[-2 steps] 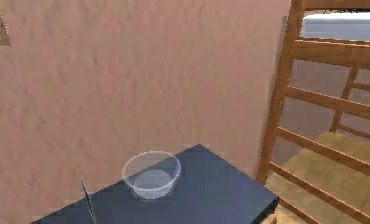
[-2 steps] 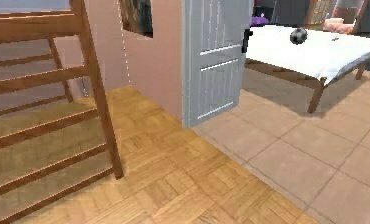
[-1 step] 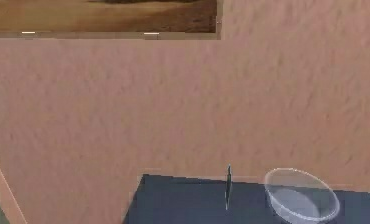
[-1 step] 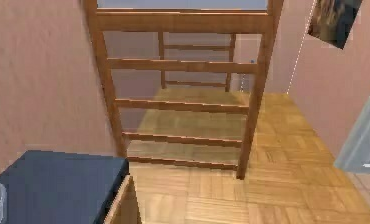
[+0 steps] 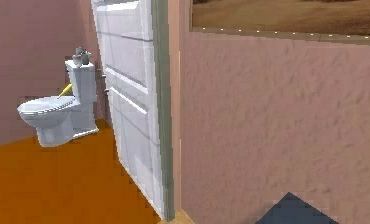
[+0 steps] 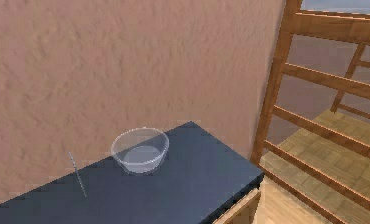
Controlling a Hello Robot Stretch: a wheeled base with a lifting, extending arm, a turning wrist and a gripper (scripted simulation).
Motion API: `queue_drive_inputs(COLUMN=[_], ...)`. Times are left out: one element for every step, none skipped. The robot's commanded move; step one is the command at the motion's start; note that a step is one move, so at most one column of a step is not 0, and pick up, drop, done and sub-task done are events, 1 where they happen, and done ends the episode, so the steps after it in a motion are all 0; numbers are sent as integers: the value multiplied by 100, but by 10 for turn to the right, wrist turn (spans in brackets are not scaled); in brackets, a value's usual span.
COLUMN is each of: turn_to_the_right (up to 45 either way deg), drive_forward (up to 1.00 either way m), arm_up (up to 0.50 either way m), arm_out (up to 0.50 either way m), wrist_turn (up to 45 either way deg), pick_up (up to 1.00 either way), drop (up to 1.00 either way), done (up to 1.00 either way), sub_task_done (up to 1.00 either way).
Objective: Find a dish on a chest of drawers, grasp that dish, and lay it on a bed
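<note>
Gripper: whether it is wide, narrow or holding anything cannot be told from these views. For the same reason the dish's place relative to the gripper cannot be told, so places below go by the views.

Dish: a clear glass bowl [image 6: 141,151], upright and round-rimmed. It sits on the dark top of the chest of drawers [image 6: 198,185], left of middle in the arm side view. It stands near the top's far edge, close to the pink wall [image 6: 113,60] behind it; whether it touches the wall cannot be told.

Just beside the bowl, toward the view's left, a thin pale stick [image 6: 77,172] shows against the wall and the dark top. What it is cannot be told.

Edges: bare dark top runs from the bowl toward the view's right as far as the chest's corner. A strip of light wood shows under the top's near edge at that corner.

Beyond the corner, at the view's right, stands a wooden frame [image 6: 293,110] of leaning posts and cross rails. Light plank floor [image 6: 348,150] shows between the rails. The frame stands near the chest's corner, apart from it.

Forward view: a dark corner [image 5: 298,212] pokes in at the bottom edge, at the foot of a pink wall [image 5: 273,130]. A framed picture [image 5: 283,18] hangs high on that wall. Left of the wall a white panelled door [image 5: 133,100] stands ajar. Past the door are orange floor [image 5: 63,185] and a white toilet [image 5: 55,112] with a small grey thing [image 5: 82,56] on its tank.
</note>
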Motion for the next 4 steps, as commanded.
queue_drive_inputs(turn_to_the_right=[0, 0, 0, 0], drive_forward=[0, 0, 0, 0], arm_up=[50, 38, 0, 0], arm_out=[0, 0, 24, 0], wrist_turn=[0, 0, 0, 450], pick_up=[0, 0, 0, 0], drop=[0, 0, 0, 0], done=[0, 0, 0, 0], sub_task_done=[0, 0, 0, 0])
